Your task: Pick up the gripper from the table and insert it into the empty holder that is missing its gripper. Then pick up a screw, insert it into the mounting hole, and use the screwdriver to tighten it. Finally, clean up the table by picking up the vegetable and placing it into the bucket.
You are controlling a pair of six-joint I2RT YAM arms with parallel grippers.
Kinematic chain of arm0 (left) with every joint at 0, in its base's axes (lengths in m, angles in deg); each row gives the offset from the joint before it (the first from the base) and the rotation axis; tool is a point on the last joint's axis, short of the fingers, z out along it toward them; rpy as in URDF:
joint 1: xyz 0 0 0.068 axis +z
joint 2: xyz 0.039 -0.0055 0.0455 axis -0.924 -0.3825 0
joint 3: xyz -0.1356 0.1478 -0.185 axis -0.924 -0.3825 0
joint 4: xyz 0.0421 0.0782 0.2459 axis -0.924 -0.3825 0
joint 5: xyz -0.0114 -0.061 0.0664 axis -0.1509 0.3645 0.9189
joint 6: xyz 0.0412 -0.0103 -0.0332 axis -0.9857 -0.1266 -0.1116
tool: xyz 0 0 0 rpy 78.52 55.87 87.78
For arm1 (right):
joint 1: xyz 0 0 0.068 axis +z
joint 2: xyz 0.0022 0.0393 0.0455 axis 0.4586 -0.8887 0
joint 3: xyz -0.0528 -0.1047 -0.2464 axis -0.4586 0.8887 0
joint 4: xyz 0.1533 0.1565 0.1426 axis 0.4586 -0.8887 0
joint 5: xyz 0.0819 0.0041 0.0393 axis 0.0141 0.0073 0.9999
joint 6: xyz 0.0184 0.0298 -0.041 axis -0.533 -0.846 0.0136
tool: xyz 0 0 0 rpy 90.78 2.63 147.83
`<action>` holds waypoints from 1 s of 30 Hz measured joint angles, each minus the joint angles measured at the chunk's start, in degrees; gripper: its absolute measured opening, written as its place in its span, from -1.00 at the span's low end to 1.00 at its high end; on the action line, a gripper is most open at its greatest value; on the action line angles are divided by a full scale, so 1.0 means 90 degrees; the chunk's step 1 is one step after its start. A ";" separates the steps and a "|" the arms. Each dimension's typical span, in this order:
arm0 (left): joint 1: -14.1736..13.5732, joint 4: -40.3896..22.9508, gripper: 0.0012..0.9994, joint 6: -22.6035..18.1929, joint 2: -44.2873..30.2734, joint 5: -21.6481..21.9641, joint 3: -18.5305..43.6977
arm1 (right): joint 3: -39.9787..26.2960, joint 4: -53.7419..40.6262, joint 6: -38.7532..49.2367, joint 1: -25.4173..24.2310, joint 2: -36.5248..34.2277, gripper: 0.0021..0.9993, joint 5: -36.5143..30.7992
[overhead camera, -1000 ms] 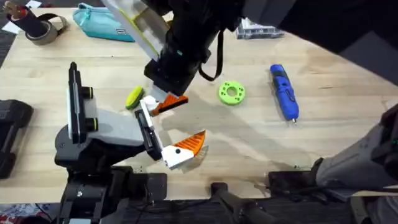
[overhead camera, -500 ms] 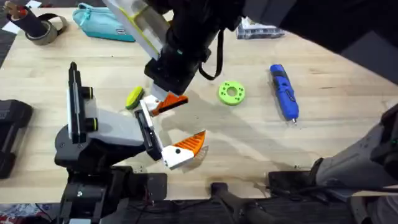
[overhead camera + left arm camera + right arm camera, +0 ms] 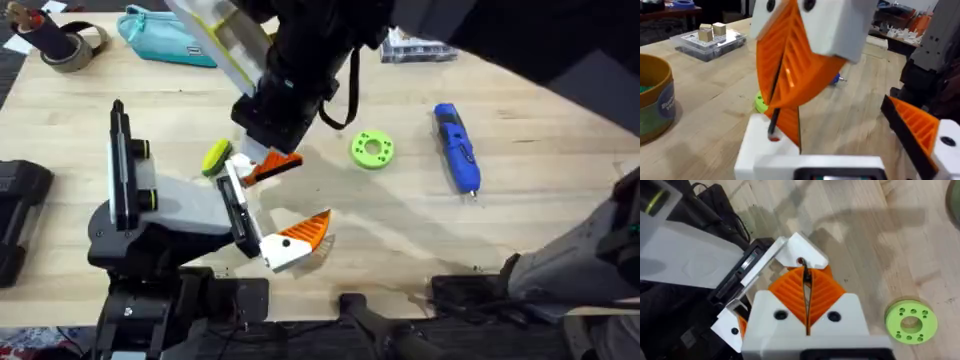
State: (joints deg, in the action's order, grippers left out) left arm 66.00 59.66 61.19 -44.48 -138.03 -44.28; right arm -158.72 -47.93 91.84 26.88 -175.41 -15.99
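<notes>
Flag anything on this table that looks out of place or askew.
The vegetable lies close beside the top end of the holder, right where the right gripper holds a screw. A toy vegetable among assembly parts looks out of place. Nothing looks spilled or broken.

The right gripper [image 3: 807, 302] is seen with its orange ribbed pads [image 3: 822, 292] pressed together over the white base of the gripper [image 3: 802, 255], which is set against the black holder [image 3: 742, 275] of the pale grey body [image 3: 695, 255]. A bright green ring [image 3: 910, 322] is seen lying on the wooden table [image 3: 880, 245], well apart.
</notes>
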 joint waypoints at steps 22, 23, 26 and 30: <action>0.0000 0.0000 0.97 0.0000 0.0000 0.0000 0.0000 | -0.0002 0.0110 -0.0002 0.0063 -0.0062 -0.99 0.0006; 0.0000 0.0000 0.97 0.0000 0.0000 0.0001 0.0000 | -0.0002 0.0128 -0.0002 0.0063 -0.0066 -0.99 0.0008; 0.0000 0.0000 0.97 0.0000 0.0000 0.0000 0.0000 | -0.0002 0.0126 -0.0005 0.0063 -0.0070 -0.99 0.0020; 0.0000 0.0000 0.97 0.0000 0.0000 0.0000 0.0000 | -0.0002 0.0135 -0.0007 0.0063 -0.0070 -0.99 0.0022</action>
State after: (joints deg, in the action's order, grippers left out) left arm 66.00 59.66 61.19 -44.49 -138.03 -44.28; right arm -158.74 -46.71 91.77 27.45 -176.04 -15.79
